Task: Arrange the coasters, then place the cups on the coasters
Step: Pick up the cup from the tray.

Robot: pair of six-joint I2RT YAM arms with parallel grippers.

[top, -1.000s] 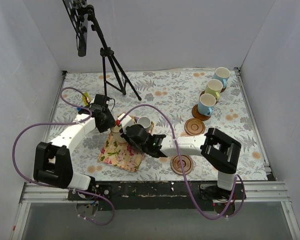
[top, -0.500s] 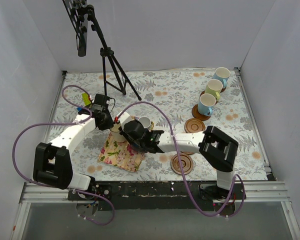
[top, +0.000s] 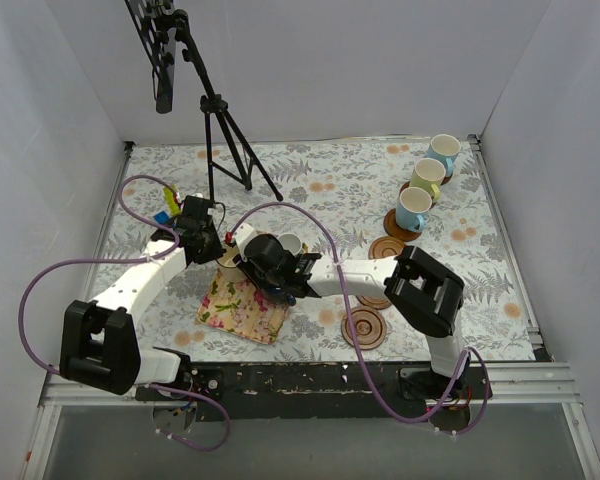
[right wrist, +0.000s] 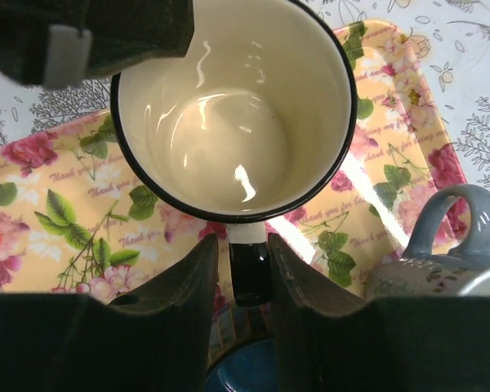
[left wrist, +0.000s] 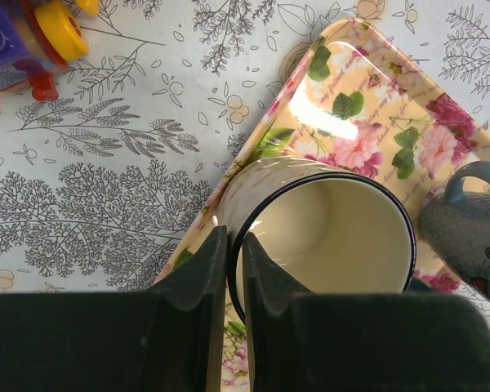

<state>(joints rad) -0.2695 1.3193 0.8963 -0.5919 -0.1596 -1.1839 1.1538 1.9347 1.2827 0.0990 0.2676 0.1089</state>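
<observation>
While both arms meet over the flowered mat (top: 242, 310), I see my left gripper (left wrist: 233, 273) clenched on the wall of the cream cup (left wrist: 331, 233), with one finger inside the dark rim and one outside. My right gripper (right wrist: 243, 282) straddles that cup's dark handle (right wrist: 250, 260). The fingers sit so close on either side that I cannot tell whether they grip it or have let go. The cream cup sits on the mat near its edge, and a grey-blue cup (right wrist: 441, 245) stands just beside it. Far to the right, three more cups (top: 427, 177) stand in a row on coasters. Three bare coasters (top: 364, 328) lie nearer my right arm. A colourful toy (left wrist: 33, 33) lies off the mat.
</observation>
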